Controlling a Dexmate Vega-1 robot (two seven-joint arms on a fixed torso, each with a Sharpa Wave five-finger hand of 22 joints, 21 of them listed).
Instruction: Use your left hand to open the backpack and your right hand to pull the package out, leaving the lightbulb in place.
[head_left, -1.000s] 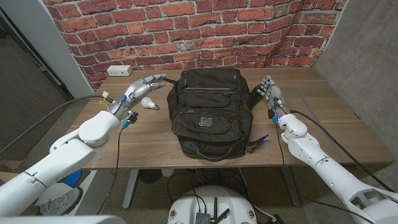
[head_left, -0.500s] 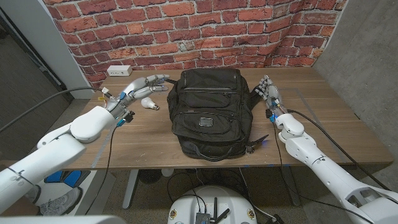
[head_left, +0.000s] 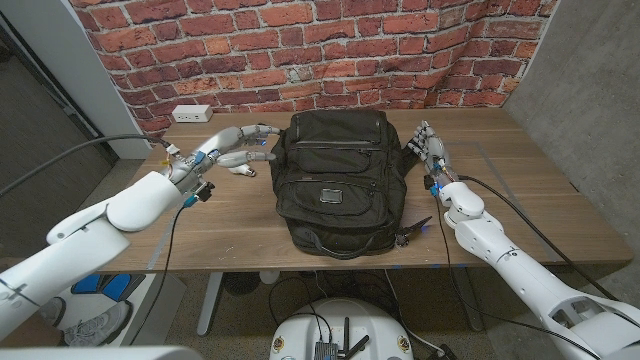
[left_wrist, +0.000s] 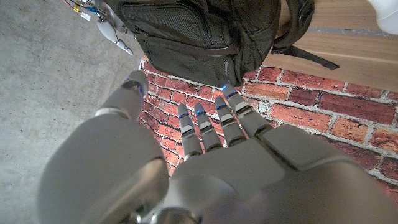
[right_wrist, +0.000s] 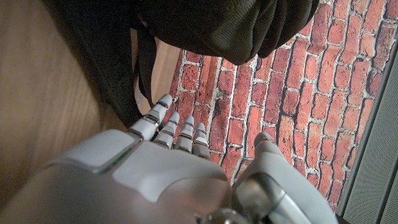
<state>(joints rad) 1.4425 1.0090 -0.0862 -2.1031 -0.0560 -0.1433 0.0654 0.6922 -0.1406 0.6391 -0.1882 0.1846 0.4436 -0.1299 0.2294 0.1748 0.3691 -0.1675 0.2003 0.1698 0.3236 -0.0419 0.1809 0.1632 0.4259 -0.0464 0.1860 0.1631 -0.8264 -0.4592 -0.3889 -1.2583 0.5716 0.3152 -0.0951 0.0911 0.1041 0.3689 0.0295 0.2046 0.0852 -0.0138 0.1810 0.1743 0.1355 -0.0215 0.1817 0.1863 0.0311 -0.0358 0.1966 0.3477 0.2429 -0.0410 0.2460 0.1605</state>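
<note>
A black backpack (head_left: 338, 180) lies zipped shut in the middle of the wooden table (head_left: 520, 200), its top toward the brick wall. My left hand (head_left: 243, 145) reaches to the pack's upper left side with its fingers spread and nothing in them. Whether the fingertips touch the fabric I cannot tell. A white lightbulb (head_left: 243, 169) lies on the table just under that hand. In the left wrist view my left hand (left_wrist: 205, 124) points at the backpack (left_wrist: 199, 31). My right hand (head_left: 430, 150) stands open beside the pack's upper right side. The right wrist view has this hand (right_wrist: 174, 134) near the backpack (right_wrist: 230, 25) and its strap. The package is hidden.
A white power strip (head_left: 190, 114) sits at the table's back left by the brick wall. A strap buckle and loose straps (head_left: 412, 232) trail off the pack's near right corner. Bare tabletop lies to the right of my right hand.
My left hand has moved right, over the lightbulb, up to the backpack's side. My right hand has edged slightly left toward the pack. The backpack has not moved.
</note>
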